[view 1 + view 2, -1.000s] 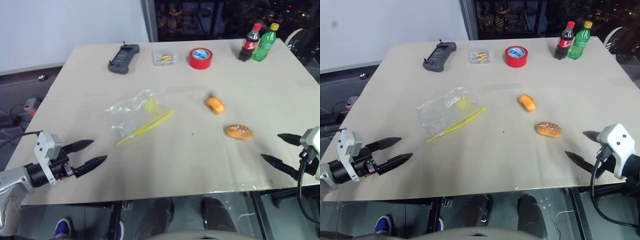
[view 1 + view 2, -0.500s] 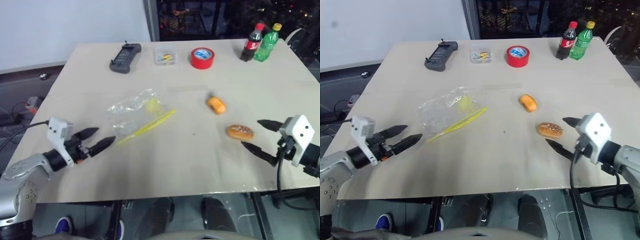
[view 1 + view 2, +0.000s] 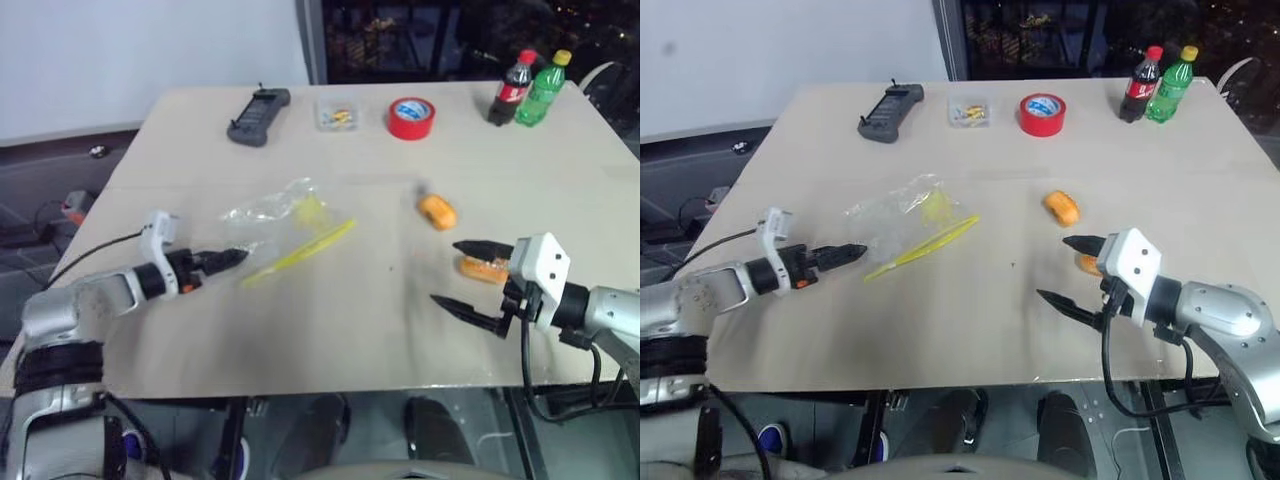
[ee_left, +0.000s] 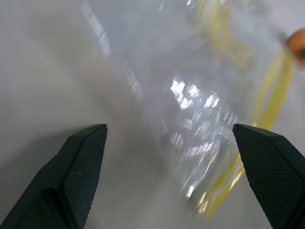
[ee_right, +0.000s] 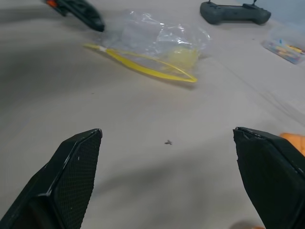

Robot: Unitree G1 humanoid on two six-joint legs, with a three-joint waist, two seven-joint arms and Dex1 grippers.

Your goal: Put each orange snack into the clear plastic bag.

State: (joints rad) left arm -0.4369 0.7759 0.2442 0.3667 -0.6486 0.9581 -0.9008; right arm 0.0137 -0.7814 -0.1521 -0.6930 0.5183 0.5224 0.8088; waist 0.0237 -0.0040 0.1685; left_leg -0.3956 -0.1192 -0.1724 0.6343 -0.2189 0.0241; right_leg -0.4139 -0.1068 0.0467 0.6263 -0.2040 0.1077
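A big table [image 3: 330, 330] with a pale beige top is seen in the middle of the room. A thin line is seen running across the top from side to side. Behind the table, on the left, a plain white wall [image 3: 140, 45] is seen. Next to the wall, a dark window [image 3: 420, 35] with small lights in it is seen. Under the table, a dark grey floor [image 3: 40, 175] is seen, and a few cables are lying there.

a matt, pale beige table [image 3: 330, 320] holds a crinkly, glossy clear plastic bag [image 3: 275, 212] with a smooth yellow zip strip [image 3: 300, 250]. the rounded orange snack [image 3: 437, 211] looks smooth. the gripper fingers [image 5: 71, 176] are black with finely textured pads.
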